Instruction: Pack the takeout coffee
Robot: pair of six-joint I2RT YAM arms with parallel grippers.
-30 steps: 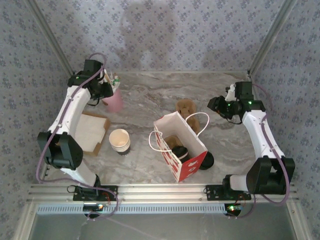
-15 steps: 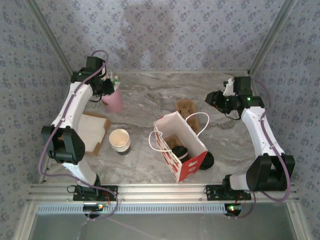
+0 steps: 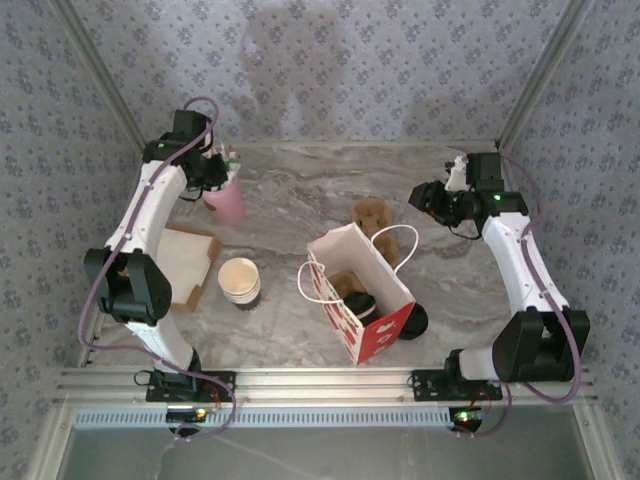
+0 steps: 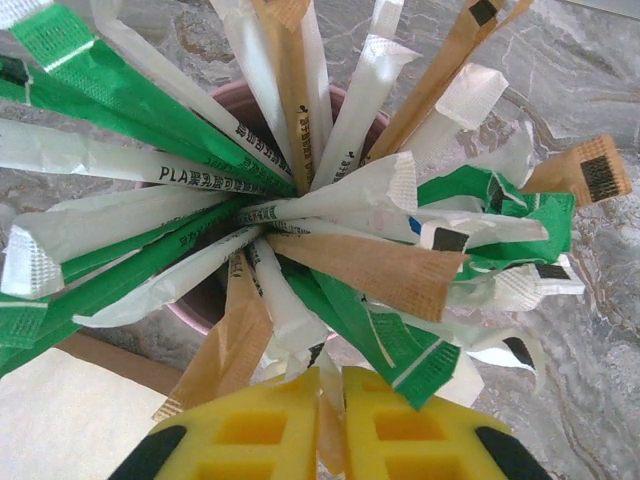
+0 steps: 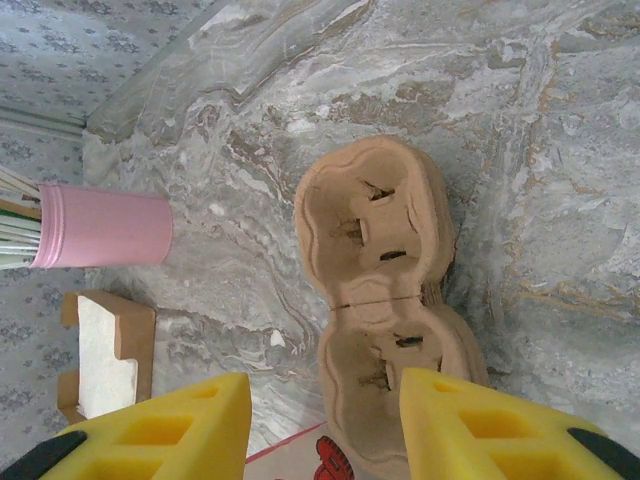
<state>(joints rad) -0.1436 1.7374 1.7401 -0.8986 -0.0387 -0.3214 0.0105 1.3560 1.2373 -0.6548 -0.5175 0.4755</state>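
**K:** left claw?

**Me:** The left gripper (image 4: pixel 327 385) is right over the pink cup (image 4: pixel 190 305), down among the sachets (image 4: pixel 345 190). The yellow pads are all but together, with just a slit between them. One thin sachet (image 4: pixel 330 430) runs through that slit, so I read it as pinched. I can't tell how firm the grip is.

**K:** right?

**Me:** The right gripper (image 5: pixel 325 385) is partly open, with nothing between its fingers. It hangs above the brown cup carrier (image 5: pixel 375 220) on the far part of the marble table (image 3: pixel 300 190). I see no contact.

**K:** where's the coffee?

**Me:** The takeout coffee (image 3: pixel 362 305) is inside the red-and-white paper bag (image 3: pixel 380 338). The bag stands upright with its mouth open, at the near middle of the table. From above I get the coffee's black lid; the cup wall is hidden by the bag. Something brown sits next to it in the bag, and I can't tell what it is. Both grippers are well apart from the bag.

**K:** rest of the table?

**Me:** A second black round piece (image 3: pixel 412 320) lies on the table just beside the bag, on the right-arm side. A stack of open white cups (image 3: pixel 240 280) sits on the bag's other side, apart from it. A cardboard tray (image 5: pixel 145 340) with white napkins (image 3: pixel 180 262) is further out, by the left arm.
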